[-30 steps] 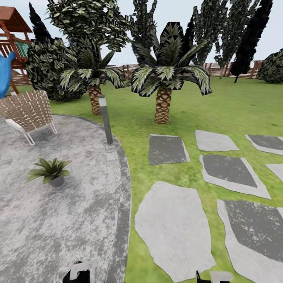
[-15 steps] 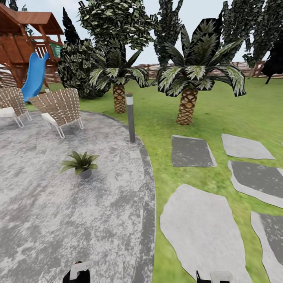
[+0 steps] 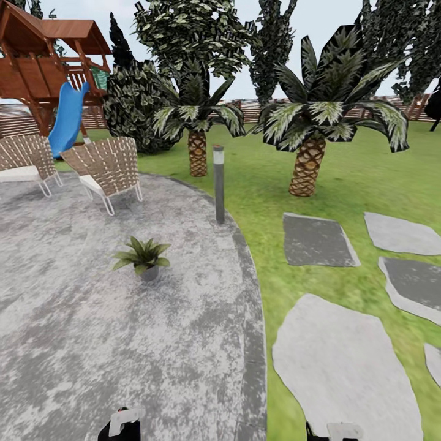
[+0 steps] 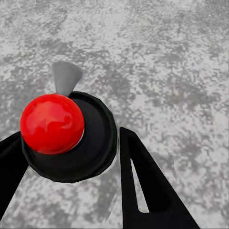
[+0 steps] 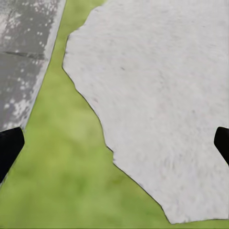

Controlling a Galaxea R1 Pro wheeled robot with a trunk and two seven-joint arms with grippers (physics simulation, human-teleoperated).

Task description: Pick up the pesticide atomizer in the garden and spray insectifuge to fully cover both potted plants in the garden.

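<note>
One potted plant (image 3: 143, 257), a low green rosette in a small dark pot, stands on the round grey patio (image 3: 92, 349) some way ahead of me and to the left. The second potted plant is out of view. In the left wrist view my left gripper (image 4: 71, 176) is shut on the pesticide atomizer (image 4: 90, 143), seen end-on as a dark round body with a red knob and a pale grey spout. Its pale head (image 3: 122, 420) pokes up at the head view's lower edge. My right gripper (image 5: 114, 143) is open over grass and a stepping stone, its fingertips (image 5: 8, 145) far apart.
A grey bollard lamp (image 3: 218, 184) stands at the patio's rim beyond the plant. Two wicker chairs (image 3: 107, 168) sit at the patio's far left, before a wooden playset with a blue slide (image 3: 67, 119). Two palms (image 3: 309, 165) and stepping stones (image 3: 343, 361) occupy the lawn on the right.
The whole head view has swung left: plant, lamp and palms sit further right in the picture, and the playset and a second chair have come into view. Both grippers hold their places.
</note>
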